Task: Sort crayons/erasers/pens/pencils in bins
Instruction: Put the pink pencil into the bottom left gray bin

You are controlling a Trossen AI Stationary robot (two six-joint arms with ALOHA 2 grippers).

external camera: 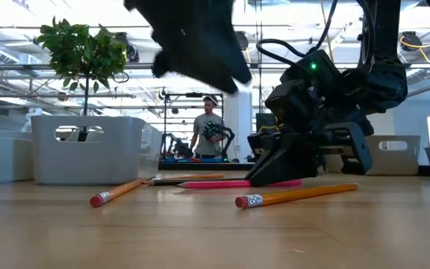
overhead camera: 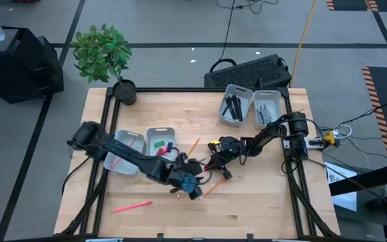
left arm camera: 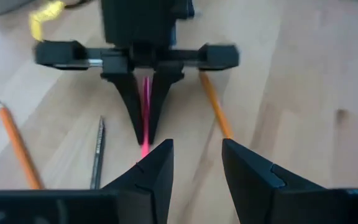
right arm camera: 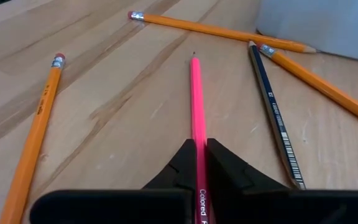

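At the table's near edge a pink pencil [overhead camera: 132, 207] lies loose on the bare wood, well apart from both arms. Farther in, the left gripper [left arm camera: 196, 163] hangs above the table centre with its fingers apart and nothing between them, pointed toward the right gripper [right arm camera: 199, 163]. The right gripper sits low at the table surface, its fingers pressed together on a second pink pencil [right arm camera: 196, 102], which lies flat on the wood and extends forward from the fingertips. Around that pencil lie three orange pencils [right arm camera: 35, 127] and one dark blue pencil [right arm camera: 273, 115], none touching the held one; in the low view two of the orange ones [external camera: 295, 195] rest flat on the table with their eraser ends toward the camera. Beyond the left arm, on the table's left side, stands one pair of bins [overhead camera: 158, 132]: the left bin holds pink sticks, the right bin holds small green and pink erasers [overhead camera: 160, 143]. At the far right stands the second pair of bins [overhead camera: 246, 91]; its left bin holds black pens [overhead camera: 233, 107], its right bin holds dark sticks that cannot be identified. A potted plant [overhead camera: 105, 54] stands at the far left corner.
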